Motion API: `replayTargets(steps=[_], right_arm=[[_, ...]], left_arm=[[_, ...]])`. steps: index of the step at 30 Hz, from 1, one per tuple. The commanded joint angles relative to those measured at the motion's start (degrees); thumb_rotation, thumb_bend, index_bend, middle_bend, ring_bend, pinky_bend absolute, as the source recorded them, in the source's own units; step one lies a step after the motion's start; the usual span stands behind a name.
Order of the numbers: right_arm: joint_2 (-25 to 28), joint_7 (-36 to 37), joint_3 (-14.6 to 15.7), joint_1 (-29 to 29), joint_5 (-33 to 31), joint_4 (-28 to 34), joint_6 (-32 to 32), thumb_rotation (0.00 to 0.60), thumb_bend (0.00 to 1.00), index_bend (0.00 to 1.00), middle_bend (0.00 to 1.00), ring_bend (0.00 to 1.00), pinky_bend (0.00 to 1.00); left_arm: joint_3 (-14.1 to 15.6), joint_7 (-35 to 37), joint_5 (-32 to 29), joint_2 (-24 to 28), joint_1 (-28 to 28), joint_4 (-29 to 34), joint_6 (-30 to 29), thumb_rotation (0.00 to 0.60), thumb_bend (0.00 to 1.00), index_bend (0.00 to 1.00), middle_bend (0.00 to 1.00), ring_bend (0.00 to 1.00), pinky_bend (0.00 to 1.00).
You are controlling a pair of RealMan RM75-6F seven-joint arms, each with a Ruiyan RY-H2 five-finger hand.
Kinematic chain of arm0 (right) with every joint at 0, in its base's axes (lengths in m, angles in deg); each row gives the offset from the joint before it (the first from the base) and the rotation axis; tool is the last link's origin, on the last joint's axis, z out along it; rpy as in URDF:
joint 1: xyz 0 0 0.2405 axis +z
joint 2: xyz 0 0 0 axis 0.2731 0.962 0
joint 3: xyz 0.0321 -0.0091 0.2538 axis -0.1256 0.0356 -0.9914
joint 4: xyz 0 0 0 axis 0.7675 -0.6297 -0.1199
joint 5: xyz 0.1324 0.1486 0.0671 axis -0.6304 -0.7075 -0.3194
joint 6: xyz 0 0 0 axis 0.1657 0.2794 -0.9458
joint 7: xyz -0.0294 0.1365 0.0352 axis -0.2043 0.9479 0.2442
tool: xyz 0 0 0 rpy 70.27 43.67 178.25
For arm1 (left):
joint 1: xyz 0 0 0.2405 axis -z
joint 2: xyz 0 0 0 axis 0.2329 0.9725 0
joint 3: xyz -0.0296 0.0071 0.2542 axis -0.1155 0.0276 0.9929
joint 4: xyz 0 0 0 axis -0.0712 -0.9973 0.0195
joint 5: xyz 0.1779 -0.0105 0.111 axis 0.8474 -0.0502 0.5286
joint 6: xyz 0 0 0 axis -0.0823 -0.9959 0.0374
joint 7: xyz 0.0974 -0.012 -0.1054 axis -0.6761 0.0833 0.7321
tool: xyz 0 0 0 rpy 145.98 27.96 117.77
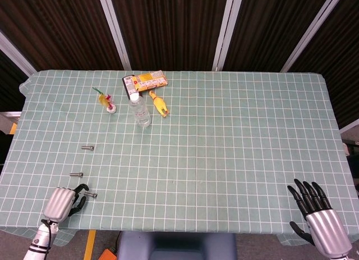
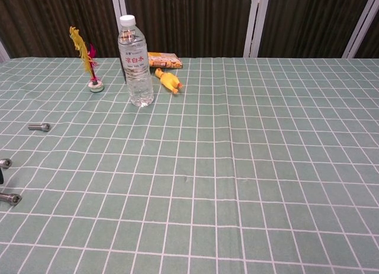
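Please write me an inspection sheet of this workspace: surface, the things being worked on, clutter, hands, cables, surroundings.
Surface: table under a green checked cloth, lying flat.
Job's things: three bolts at the near left; nearest bolt lies just beside the left hand's fingertips, contact cannot be told; middle bolt and far bolt lie apart.
Clutter: water bottle upright; yellow rubber chicken lying beside it; snack box behind; feather shuttlecock standing.
Hands: left hand at the near left edge, fingers curled, nothing seen in it; right hand at the near right edge, fingers spread, holds nothing.
Cables: black cable along the left wrist.
Surroundings: dark slatted wall with pale posts.
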Motion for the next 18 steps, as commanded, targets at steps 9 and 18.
replayTargets(steps=[9,18], right_arm=[[-0.2,-0.4,0.1,-0.1,0.1,0.1,0.3,0.6,0.28,0.0,0.0,0.0,0.0],[-0.1,-0.1,0.1,-0.2,0.2,0.0,0.0,0.6,0.28,0.0,0.0,0.0,0.0]], left_arm=[[1.3,5.8,0.7,-2.4,0.7,-8.2,-0.6,0.6,0.47,0.43,1.0,1.0,1.0],[1.7,6.8,0.3,-4.6,1.1,-12.5,0.2,0.6,0.46,0.45,1.0,1.0,1.0]])
